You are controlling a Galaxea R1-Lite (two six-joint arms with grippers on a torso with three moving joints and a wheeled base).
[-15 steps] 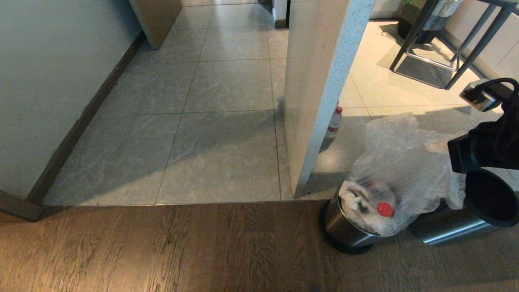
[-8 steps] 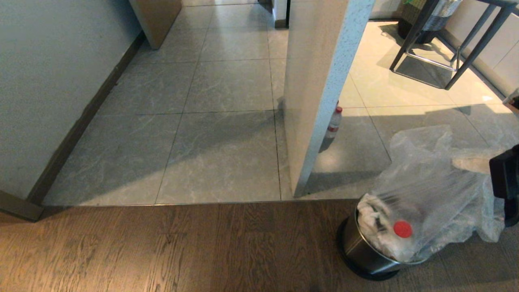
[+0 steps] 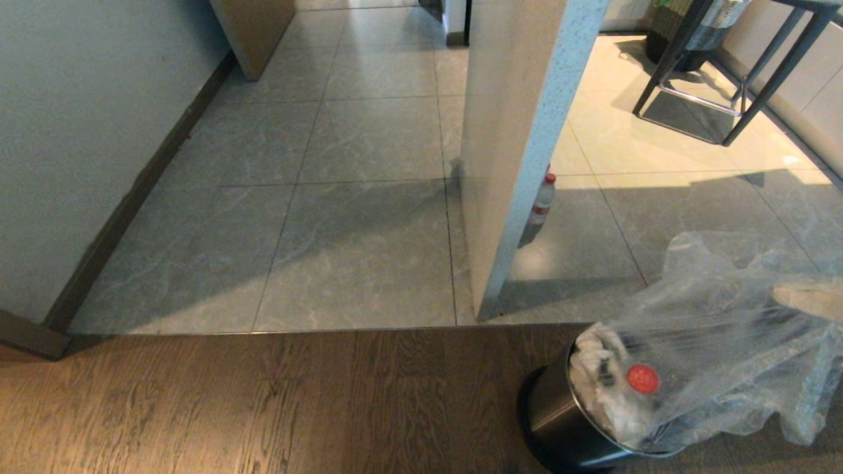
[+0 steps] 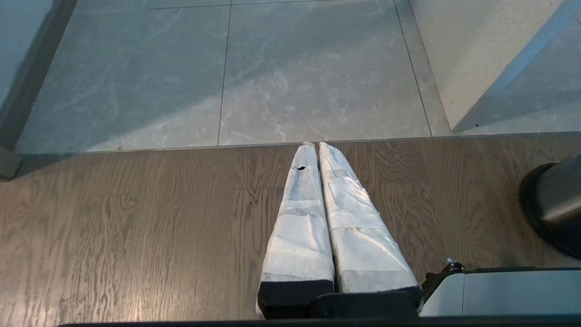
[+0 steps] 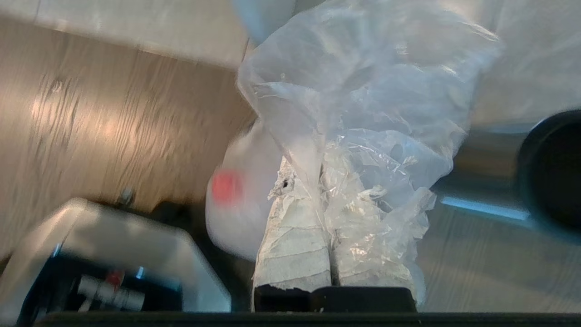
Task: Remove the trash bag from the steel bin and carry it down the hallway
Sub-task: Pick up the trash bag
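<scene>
The trash bag (image 3: 718,342), clear and crinkly, stretches from the steel bin (image 3: 560,421) toward the right edge of the head view. White litter and a red cap (image 3: 643,378) show through it at the bin's mouth. The bin leans to the right on the wood floor, by the tile edge. My right gripper (image 5: 313,175) is shut on a bunched fold of the bag (image 5: 363,91); in the head view only its pale fingers (image 3: 807,299) show, at the right edge. My left gripper (image 4: 316,145) hangs shut and empty over the wood planks. The hallway (image 3: 355,197) runs ahead on grey tiles.
A white wall corner (image 3: 520,151) splits the hallway from a bright room; a loose red-capped bottle (image 3: 542,201) stands at its foot. Metal table legs (image 3: 724,99) and a woven basket (image 3: 698,26) stand far right. A second steel cylinder with a black rim (image 5: 551,168) lies beside the bag.
My right arm has drawn back out of the head view to the right, pulling the bag taut. The bin slid nearer and tipped; the lying steel cylinder has left the head view.
</scene>
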